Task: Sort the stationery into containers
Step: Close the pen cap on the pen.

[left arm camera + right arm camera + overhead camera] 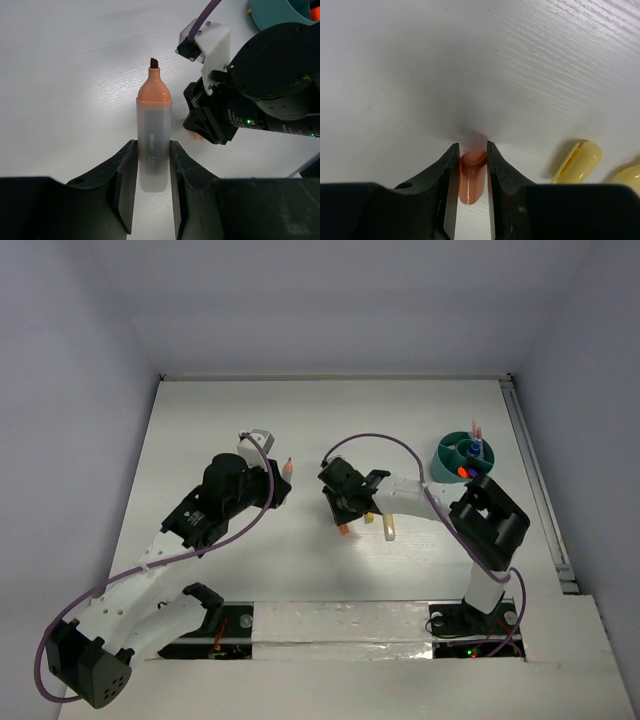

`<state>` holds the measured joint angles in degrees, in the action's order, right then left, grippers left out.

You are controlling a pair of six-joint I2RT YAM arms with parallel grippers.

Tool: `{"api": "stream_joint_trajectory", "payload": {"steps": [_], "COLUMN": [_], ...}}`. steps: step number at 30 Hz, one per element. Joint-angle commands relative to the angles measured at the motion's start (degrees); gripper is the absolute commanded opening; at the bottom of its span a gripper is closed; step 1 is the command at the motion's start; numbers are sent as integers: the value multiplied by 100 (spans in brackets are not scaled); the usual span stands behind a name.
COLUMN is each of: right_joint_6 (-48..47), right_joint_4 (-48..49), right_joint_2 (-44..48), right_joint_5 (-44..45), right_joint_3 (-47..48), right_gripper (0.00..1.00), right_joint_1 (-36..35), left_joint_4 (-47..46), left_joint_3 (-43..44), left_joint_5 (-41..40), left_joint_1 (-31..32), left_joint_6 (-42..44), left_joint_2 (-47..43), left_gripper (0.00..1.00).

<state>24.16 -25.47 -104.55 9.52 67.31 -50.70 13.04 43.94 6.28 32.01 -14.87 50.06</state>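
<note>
Left claw: the left gripper (pixel 152 160) pinches the orange highlighter (pixel 153 125), an uncapped plastic marker with a cloudy translucent barrel, a peach-orange shoulder and a dark chisel tip. Both black fingers (pixel 125 175) press on the lower barrel.
Highlighter position: it lies left of the middle of the white table (pixel 200 420). Its tip points away from the left wrist, toward the far side. Whether it touches the table cannot be told.
Right claw: the right gripper (pixel 471 150) is pressed onto the orange stub (pixel 471 180), a short rounded piece of glossy orange plastic. Its two fingers (pixel 451 170) touch the stub on either side.
Stub position: it is near the middle of the table. In the top view it shows as a small orange end below the black gripper head.
Yellow cap and marker: a short, rounded, pale yellow cap and a longer yellow marker lie flat on the table. They are just to the right of the right gripper and apart from the stub.
Organiser: the teal organiser (pixel 443 452), a round plastic cup with inner dividers, stands at the far right of the table, apart from both grippers. A blue-white pen (pixel 478 448) stands in it. Which compartment holds it cannot be told.
Arms: the right arm's black wrist sits just right of the highlighter without touching it.
</note>
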Motion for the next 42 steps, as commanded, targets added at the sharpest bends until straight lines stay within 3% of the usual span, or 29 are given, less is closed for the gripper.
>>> {"api": "stream_joint_trajectory", "payload": {"steps": [1,7,8,9,12,17,22,34,42], "right_joint_6": [45,167,185,272,317,720,1415,2356,2400], "right_joint_4": [428,1885,2149,3039,3695,4664,5884,7581,7953], "right_joint_2": [602,1349,1463,1908,2174,2378,2230,1552,1429], "right_joint_5": [85,-599,-653,-514,-547,-722,-1460,-2463,-2876], "right_joint_3": [-77,-209,-262,-401,-464,-508,-701,-745,-790], "right_gripper": [0,0,0,0,0,0,0,0,0], "right_joint_1": [-54,314,315,393,455,832,1018,1018,1018], "left_joint_4": [-258,-380,-442,-616,-679,-741,-794,-759,-838], "left_joint_3": [-35,-44,-52,-105,-132,-141,-140,-140,-140], "left_joint_5": [180,521,610,811,839,901,954,901,1120], "left_joint_1": [-28,-28,-28,-28,-80,-81,-81,-134,-309], "left_joint_6": [46,46,55,29,2,-33,-24,2,-24], "left_joint_2": [-111,-216,-242,-460,-576,-629,-655,-551,-489], "left_gripper": [0,0,0,0,0,0,0,0,0]}}
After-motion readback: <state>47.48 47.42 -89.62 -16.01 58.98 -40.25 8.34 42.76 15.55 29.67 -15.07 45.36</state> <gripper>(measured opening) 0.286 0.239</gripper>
